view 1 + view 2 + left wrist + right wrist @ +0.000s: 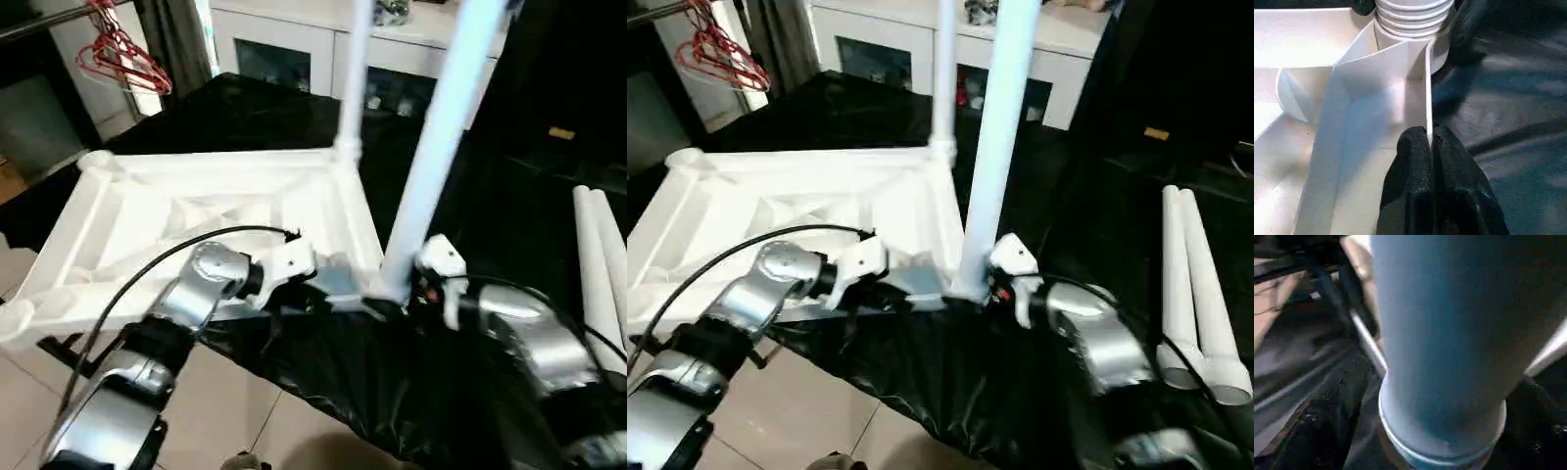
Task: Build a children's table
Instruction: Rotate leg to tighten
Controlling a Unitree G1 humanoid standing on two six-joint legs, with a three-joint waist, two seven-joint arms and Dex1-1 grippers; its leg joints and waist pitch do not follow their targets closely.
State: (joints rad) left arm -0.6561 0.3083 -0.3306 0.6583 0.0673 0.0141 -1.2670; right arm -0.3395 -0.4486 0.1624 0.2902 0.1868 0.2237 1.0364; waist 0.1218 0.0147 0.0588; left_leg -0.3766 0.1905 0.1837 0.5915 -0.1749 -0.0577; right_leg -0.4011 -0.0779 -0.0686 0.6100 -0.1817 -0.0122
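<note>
Left gripper [1431, 147] pinches the ribbed tabletop's [196, 211] thin rim; right gripper [1415, 421] seemingly wide around tubular leg [1459, 333].

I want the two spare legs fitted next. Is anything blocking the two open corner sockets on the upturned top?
Nothing visible does. The far-left socket and near-left socket stand open; the spare legs lie apart on the black cloth.

Room's dim-ish; white tabletop [211, 211] glares, black cloth [392, 382] swallows shadow detail. Wrist views soft, prob. too close to focus.
</note>
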